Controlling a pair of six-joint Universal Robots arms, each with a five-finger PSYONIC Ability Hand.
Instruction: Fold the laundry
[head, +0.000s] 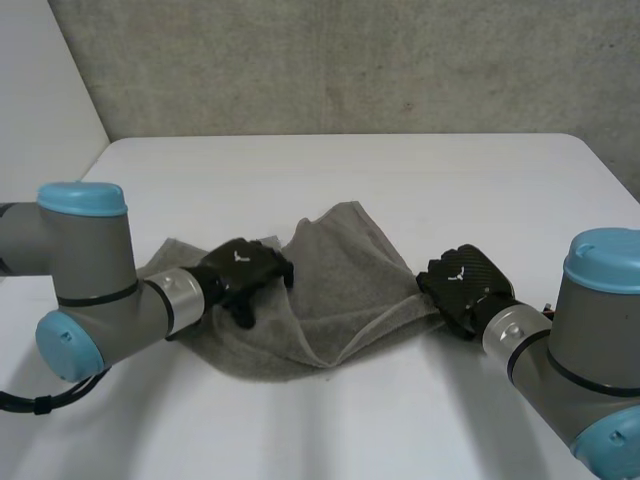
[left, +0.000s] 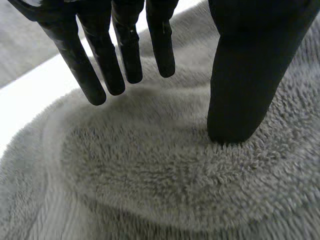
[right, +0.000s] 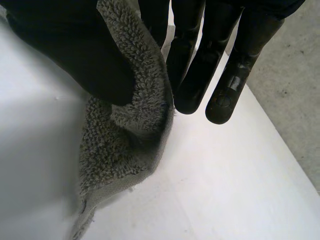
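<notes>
The tabletop (head: 420, 180) is white and smooth, with a round corner at its far right. Behind the tabletop stands a rough grey wall (head: 350, 60) with little marks on it. A plain white wall (head: 40, 70) stands by the tabletop's far left corner. Past the tabletop's far edge rises the grey wall (right: 295, 90).

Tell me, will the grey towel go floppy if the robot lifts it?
Probably floppy: the towel sags in soft folds where the right robot hand pinches its edge. Likely light too, since that small pinch holds the edge up. Its fuzzy pile dents under the left robot hand, so it should grip well, not slip.
</notes>
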